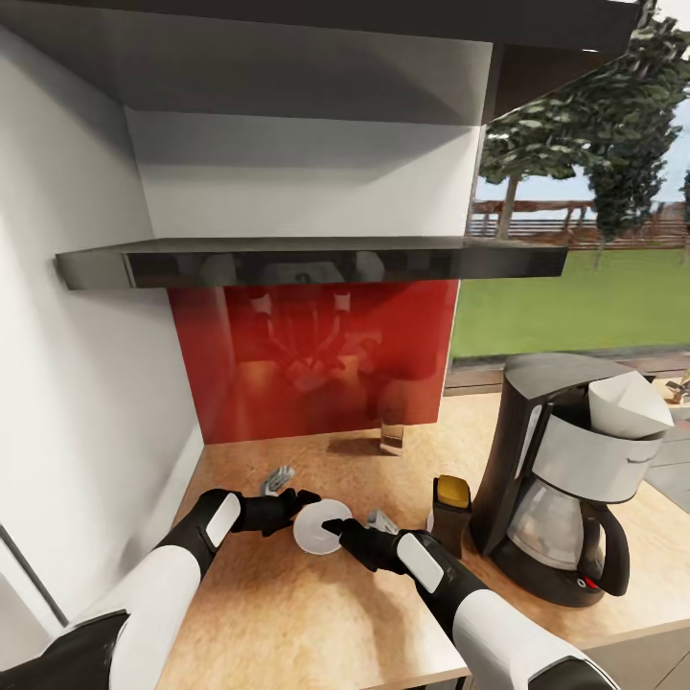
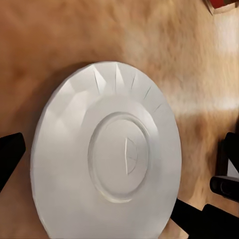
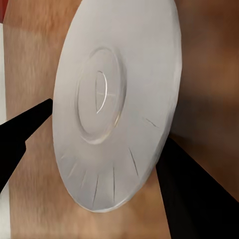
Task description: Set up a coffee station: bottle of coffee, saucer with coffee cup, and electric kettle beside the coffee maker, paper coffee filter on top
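Right gripper [image 1: 331, 526] fingers straddling saucer [image 1: 321, 526] at lower centre, grasp unconfirmed, left gripper [image 1: 305, 499] touching saucer rim, closure indeterminate, bottle of coffee [image 1: 450, 513] beside coffee maker [image 1: 565, 479] at right, paper coffee filter [image 1: 628, 402] on top, kitchen countertop [image 1: 287, 613] beneath.

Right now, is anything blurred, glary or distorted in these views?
Head view: glossy red backsplash panel mirrors the arms hazily; straight edges bow. Left wrist view: beige wood-grain countertop is smeared soft. Right wrist view: small round white saucer looks stretched and oval.
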You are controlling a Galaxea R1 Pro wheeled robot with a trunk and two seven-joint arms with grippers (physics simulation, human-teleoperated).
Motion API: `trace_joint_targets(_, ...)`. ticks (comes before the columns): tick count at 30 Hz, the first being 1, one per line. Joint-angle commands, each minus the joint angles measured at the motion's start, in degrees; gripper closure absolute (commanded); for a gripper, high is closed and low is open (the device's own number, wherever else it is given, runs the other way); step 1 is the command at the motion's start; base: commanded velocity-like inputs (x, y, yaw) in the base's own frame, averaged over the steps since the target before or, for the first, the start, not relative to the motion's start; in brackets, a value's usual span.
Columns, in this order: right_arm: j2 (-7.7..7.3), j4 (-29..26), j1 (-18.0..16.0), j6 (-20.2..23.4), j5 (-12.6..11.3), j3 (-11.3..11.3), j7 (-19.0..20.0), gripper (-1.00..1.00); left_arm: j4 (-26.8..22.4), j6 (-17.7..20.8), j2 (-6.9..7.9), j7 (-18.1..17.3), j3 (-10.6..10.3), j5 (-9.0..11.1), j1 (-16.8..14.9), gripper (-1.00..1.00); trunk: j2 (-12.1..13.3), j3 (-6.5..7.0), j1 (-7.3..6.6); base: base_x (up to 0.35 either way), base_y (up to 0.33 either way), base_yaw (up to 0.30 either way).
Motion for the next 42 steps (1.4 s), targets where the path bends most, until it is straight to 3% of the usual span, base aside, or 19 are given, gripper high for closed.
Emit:
trace_joint_targets(1,0.00,0.0,0.0,0.1,0.3,0.1,0.1,-1.00,0.0,0.4,-0.05,-0.1,0.4,0.0,0.0,-1.00,-0.1,-0.06,0.03,0.000,0.000,0.000)
trace_joint_targets(32,0.00,-0.2,0.0,0.1,0.2,0.0,0.1,-1.00,0.0,0.4,-0.67,0.0,0.5,0.0,0.1,-1.00,-0.1,-0.06,0.03,0.000,0.000,0.000)
trace_joint_targets(33,0.00,-0.2,0.0,0.1,0.2,0.0,0.1,1.00,0.0,0.4,-0.67,0.0,0.5,0.0,0.1,-1.00,-0.1,-0.06,0.03,0.000,0.000,0.000)
trace_joint_targets(42,0.00,-0.2,0.0,0.1,0.2,0.0,0.2,1.00,0.0,0.5,-0.69,0.0,0.5,0.0,0.1,-1.00,-0.1,-0.06,0.03,0.000,0.000,0.000)
